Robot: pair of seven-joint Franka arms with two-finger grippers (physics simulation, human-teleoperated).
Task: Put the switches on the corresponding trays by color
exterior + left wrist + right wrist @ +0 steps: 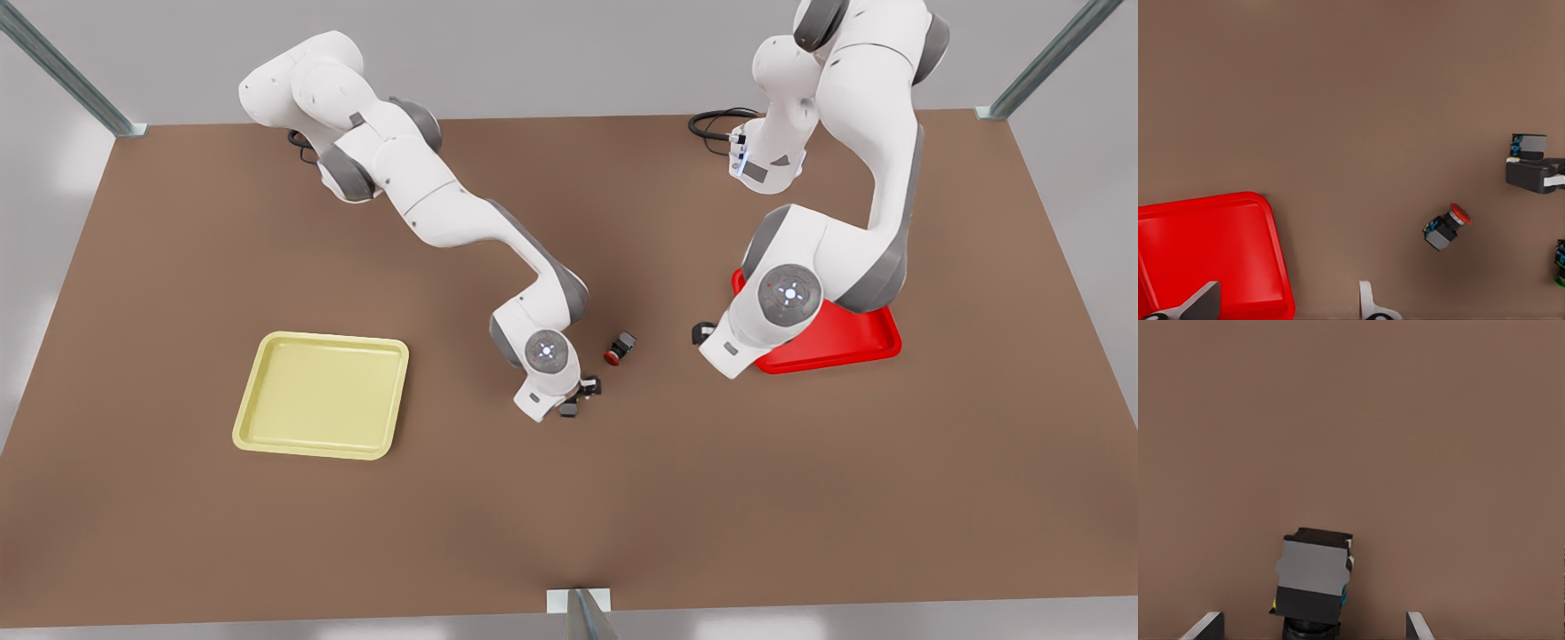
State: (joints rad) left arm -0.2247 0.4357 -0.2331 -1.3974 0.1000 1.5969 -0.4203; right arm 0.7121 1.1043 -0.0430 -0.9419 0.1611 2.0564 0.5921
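Observation:
The red switch [620,348] lies on its side on the brown table, between the two arms; it is also in the left wrist view [1447,227]. My left gripper [704,334] hovers open by the edge of the red tray [836,348], its fingers [1201,303] spread over the tray's corner [1211,253]. My right gripper [580,397] is low over the table and open. A dark boxy switch [1313,580] with a trace of yellow at its side lies between its fingertips [1205,627], untouched, cap hidden. The yellow tray [322,394] sits at the front view's left.
A green-capped switch [1560,263] peeks in beyond the red switch. The right gripper [1535,172] appears far off in the left wrist view, with a dark switch body [1529,145] beside it. Metal frame posts stand at the table's corners and front edge [580,613].

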